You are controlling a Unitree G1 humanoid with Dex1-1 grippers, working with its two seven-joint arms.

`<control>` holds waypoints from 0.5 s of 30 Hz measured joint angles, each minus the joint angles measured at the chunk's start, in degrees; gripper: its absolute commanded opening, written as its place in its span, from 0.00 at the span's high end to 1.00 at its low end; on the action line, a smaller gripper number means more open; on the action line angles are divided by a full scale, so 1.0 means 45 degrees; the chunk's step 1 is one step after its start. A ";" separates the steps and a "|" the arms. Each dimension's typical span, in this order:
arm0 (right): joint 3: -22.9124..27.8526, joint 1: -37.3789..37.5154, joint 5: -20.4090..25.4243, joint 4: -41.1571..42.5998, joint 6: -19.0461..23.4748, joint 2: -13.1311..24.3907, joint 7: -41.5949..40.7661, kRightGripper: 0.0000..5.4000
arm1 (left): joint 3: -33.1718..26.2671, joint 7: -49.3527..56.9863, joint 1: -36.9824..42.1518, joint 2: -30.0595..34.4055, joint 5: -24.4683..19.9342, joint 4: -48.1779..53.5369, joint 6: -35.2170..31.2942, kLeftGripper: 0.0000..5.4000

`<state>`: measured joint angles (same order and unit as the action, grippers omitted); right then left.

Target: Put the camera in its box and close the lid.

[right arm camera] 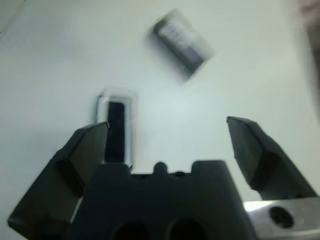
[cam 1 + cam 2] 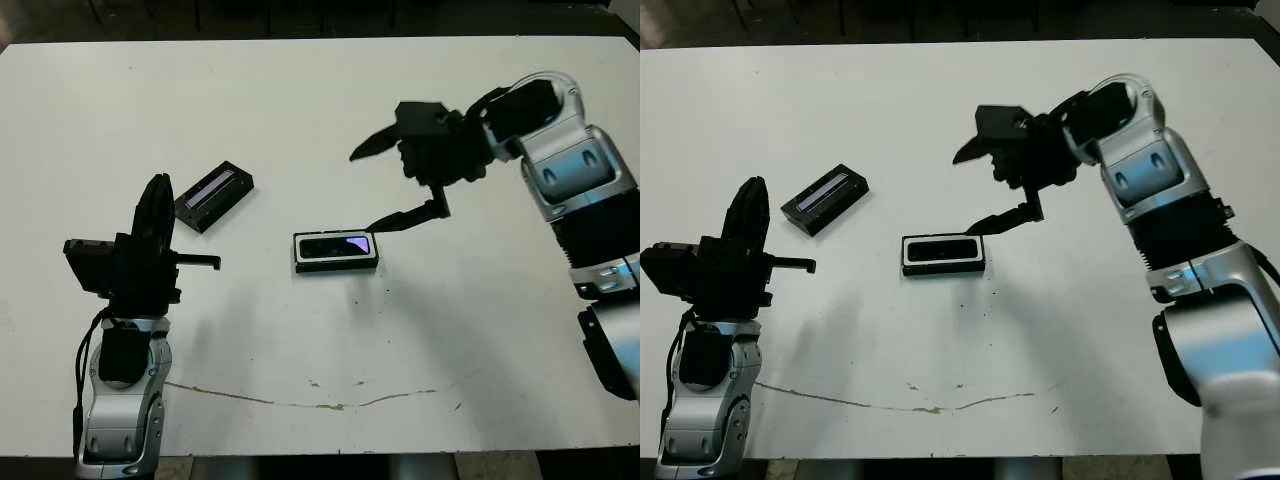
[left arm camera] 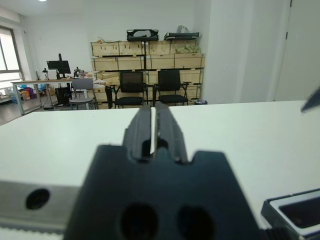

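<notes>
The box [image 2: 297,252], a small black tray with a white inner rim, lies at mid-table. The camera [image 2: 338,246] lies flat inside it, its purple-lit screen at the end nearer my right arm. The lid [image 2: 213,196], black with a pale strip facing up, lies apart from the box toward the far left. My right gripper [image 2: 388,184] hovers just beyond the box's right end, open and holding nothing; its lower fingertip is well above the box's corner. My left gripper [image 2: 205,263] stands to the left of the box, shut and empty. The right wrist view shows the box [image 1: 101,105] and the lid [image 1: 182,42].
A thin brown scratch line [image 2: 300,402] runs across the table near its front edge. The left wrist view shows a corner of the box [image 3: 295,212], and beyond the table a room with chairs [image 3: 131,89] and stacked crates.
</notes>
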<state>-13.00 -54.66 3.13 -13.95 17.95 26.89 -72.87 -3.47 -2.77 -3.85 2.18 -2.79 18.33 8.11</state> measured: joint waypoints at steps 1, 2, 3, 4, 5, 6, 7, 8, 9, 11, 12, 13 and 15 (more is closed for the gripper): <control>0.0506 0.0467 0.0244 0.0592 0.0484 -0.0126 0.0841 0.02 | -0.0014 0.0002 0.0013 0.0001 0.0006 -0.0009 0.0007 1.00; 0.0995 0.1034 0.0399 0.1239 0.0809 -0.0263 0.1744 0.04 | -0.0025 0.0004 0.0016 0.0002 0.0021 -0.0012 0.0008 1.00; 0.1506 0.1689 0.0498 0.1900 0.0958 -0.0436 0.2733 0.07 | -0.0047 0.0007 0.0025 0.0007 0.0030 -0.0015 0.0004 1.00; 0.1942 0.2338 0.0620 0.2480 0.0960 -0.0597 0.3560 0.09 | -0.0079 0.0007 0.0035 0.0015 0.0043 -0.0012 0.0004 1.00; 0.2323 0.3016 0.0710 0.2985 0.0900 -0.0738 0.4302 0.13 | -0.0131 0.0006 0.0049 0.0028 0.0051 -0.0011 0.0003 1.00; 0.2694 0.3681 0.0774 0.3417 0.0750 -0.0888 0.4960 0.16 | -0.0200 0.0001 0.0074 0.0068 0.0052 -0.0007 -0.0015 1.00; 0.3004 0.4334 0.0889 0.3821 0.0591 -0.1001 0.5561 0.19 | -0.0275 -0.0004 0.0115 0.0145 0.0064 0.0009 -0.0077 1.00; 0.3238 0.4889 0.0960 0.4121 0.0506 -0.1094 0.5989 0.23 | -0.0349 -0.0010 0.0169 0.0252 0.0107 0.0033 -0.0187 1.00; 0.3443 0.5503 0.1097 0.4393 0.0388 -0.1171 0.6379 0.26 | -0.0462 -0.0056 0.0268 0.0455 0.0146 0.0075 -0.0358 1.00; 0.3751 0.6539 0.1366 0.4749 0.0128 -0.1200 0.6782 0.33 | -0.0751 -0.0421 0.0590 0.1093 0.0134 0.0265 -0.1032 0.96; 0.3845 0.6959 0.1519 0.4898 0.0080 -0.1197 0.6880 0.37 | -0.0875 -0.0791 0.0755 0.1578 0.0069 0.0397 -0.1589 0.94; 0.3959 0.7354 0.1717 0.5018 0.0063 -0.1191 0.6943 0.40 | -0.0999 -0.1311 0.0985 0.2229 -0.0071 0.0542 -0.2264 0.91; 0.4136 0.7871 0.2131 0.5173 0.0114 -0.1146 0.6954 0.46 | -0.1235 -0.2415 0.1470 0.3608 -0.0258 0.0722 -0.3295 0.85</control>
<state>5.61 -19.24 12.72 9.33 18.47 21.73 -41.57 -9.03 -13.64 2.76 18.42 -3.96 21.58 -6.72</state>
